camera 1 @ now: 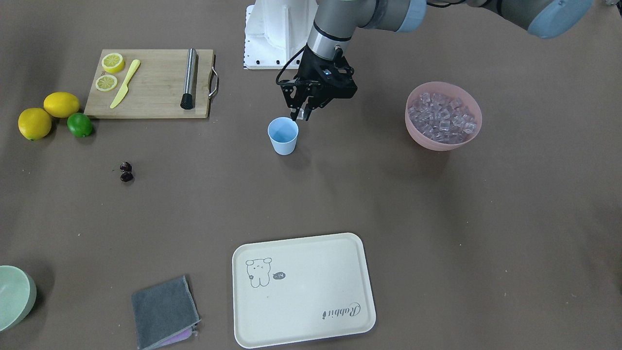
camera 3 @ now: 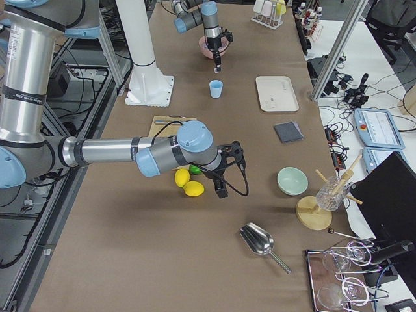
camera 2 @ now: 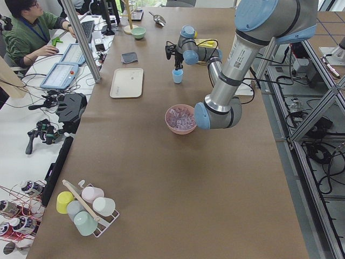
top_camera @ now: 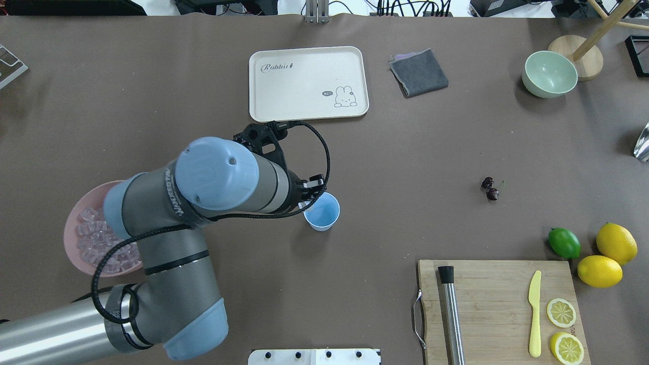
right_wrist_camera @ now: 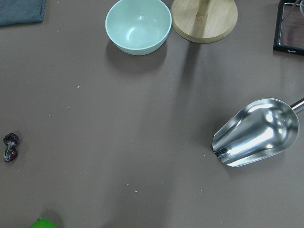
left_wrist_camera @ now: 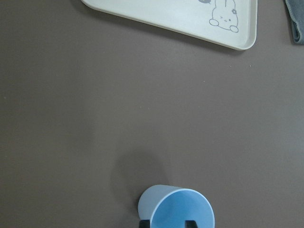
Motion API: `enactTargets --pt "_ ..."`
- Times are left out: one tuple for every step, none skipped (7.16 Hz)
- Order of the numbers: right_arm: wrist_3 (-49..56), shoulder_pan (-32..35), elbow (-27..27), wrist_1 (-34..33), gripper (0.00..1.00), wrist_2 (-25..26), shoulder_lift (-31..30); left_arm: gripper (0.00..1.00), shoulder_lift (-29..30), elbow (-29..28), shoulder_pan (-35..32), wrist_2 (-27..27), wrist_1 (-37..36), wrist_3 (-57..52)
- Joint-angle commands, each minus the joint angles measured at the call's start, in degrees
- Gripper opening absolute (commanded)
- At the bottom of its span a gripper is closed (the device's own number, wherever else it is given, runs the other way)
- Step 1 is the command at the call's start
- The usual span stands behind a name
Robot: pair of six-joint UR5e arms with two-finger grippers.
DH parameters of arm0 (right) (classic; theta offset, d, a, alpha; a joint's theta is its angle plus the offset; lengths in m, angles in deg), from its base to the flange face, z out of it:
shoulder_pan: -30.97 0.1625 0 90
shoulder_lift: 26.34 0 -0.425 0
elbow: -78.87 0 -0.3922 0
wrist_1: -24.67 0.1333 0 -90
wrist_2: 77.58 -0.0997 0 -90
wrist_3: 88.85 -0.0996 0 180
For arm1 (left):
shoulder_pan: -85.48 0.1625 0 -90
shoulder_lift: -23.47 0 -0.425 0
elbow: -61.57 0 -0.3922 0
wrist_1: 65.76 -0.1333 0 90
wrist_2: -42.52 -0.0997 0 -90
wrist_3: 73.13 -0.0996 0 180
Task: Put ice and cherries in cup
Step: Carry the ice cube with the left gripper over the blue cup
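We see L gripper (camera 1: 301, 115) pinching an ice cube (camera 1: 303, 114) over cup (camera 1: 283, 136), 1 o'clock rim, front view; R gripper (camera 3: 221, 190): can't tell.

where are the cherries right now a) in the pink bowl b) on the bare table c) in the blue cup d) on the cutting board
b: the cherries lie on the bare table, well apart from the cup, which looks empty inside.

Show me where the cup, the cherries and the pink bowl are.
cup (camera 1: 284, 147): front-facing view, on its outer wall.
cherries (top_camera: 493, 193): overhead view, on the nearer fruit.
pink bowl (camera 1: 442, 144): front-facing view, on its outer wall.
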Motion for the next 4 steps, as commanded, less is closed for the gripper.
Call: enactTargets --pt "0.1 0.0 0.0 0.0 1.0 0.0 -0.1 0.0 2.0 -2.9 3.1 -4.8 0.3 1.5" --pt "0.0 0.0 0.0 0.0 1.0 0.0 -0.1 0.0 2.3 -2.9 3.0 -4.8 0.3 1.4" --pt "0.0 0.0 0.0 0.0 1.0 -0.1 0.0 0.0 2.2 -2.9 3.0 -4.8 0.3 1.1" --pt "0.0 0.0 -0.1 0.0 1.0 0.0 0.0 0.0 2.3 -2.8 2.9 -4.8 0.3 0.9"
